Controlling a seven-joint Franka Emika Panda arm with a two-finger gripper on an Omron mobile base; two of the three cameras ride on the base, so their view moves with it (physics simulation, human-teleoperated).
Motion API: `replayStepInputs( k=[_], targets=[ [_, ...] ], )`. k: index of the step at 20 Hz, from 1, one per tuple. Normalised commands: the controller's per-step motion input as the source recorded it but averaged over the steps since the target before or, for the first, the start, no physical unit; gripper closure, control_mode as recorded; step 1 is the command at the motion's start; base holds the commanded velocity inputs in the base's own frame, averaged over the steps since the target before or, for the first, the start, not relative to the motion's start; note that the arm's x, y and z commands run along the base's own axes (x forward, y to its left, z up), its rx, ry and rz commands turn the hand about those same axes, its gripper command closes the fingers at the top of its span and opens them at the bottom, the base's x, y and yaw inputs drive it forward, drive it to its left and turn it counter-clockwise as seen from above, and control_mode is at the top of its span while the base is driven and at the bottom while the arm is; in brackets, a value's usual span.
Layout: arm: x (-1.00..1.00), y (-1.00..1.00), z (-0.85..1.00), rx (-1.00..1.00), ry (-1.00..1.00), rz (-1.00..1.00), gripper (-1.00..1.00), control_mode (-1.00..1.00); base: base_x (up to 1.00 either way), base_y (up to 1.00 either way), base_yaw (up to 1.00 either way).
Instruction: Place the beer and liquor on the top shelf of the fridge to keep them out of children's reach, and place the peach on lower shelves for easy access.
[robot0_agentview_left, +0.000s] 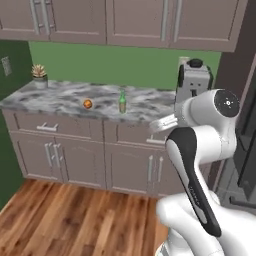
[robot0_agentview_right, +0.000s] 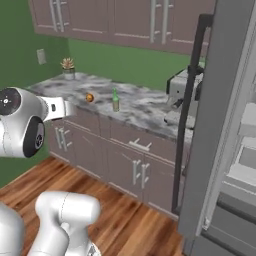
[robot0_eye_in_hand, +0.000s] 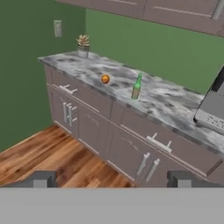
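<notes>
The beer (robot0_eye_in_hand: 137, 86), a slim green bottle with a tan label, stands upright on the marble counter (robot0_eye_in_hand: 175, 105). It also shows in both base views (robot0_agentview_left: 122, 101) (robot0_agentview_right: 115, 101). The peach (robot0_eye_in_hand: 105, 78) (robot0_agentview_left: 88, 103) (robot0_agentview_right: 90, 97) lies a short way to its left. My gripper (robot0_eye_in_hand: 113, 179) is open, its fingertips (robot0_eye_in_hand: 43, 178) wide apart with nothing between them. It hangs well back from the counter, facing it over the wood floor. The fridge (robot0_agentview_right: 220, 125) stands open at the right, its lower shelves (robot0_agentview_right: 242, 172) visible inside. The liquor and the top shelf are out of view.
A grey appliance (robot0_agentview_right: 180, 87) (robot0_agentview_left: 192, 82) sits on the counter's right end beside the fridge door's black bar handle (robot0_agentview_right: 192, 100). A small potted plant (robot0_eye_in_hand: 82, 43) stands at the far left corner. Brown cabinets run above and below the counter.
</notes>
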Motion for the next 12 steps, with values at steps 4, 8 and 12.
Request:
replayStepInputs(
  k=[4, 8, 12],
  targets=[
    [0.00, 0.00, 0.00, 0.00, 0.00, 0.00, -1.00, 1.00, 0.65, 0.20, -0.42],
    [0.00, 0.00, 0.00, 0.00, 0.00, 0.00, -1.00, 1.00, 0.63, 0.31, -0.42],
    [0.00, 0.00, 0.00, 0.00, 0.00, 0.00, -1.00, 1.00, 0.61, 0.48, -0.38]
  ],
)
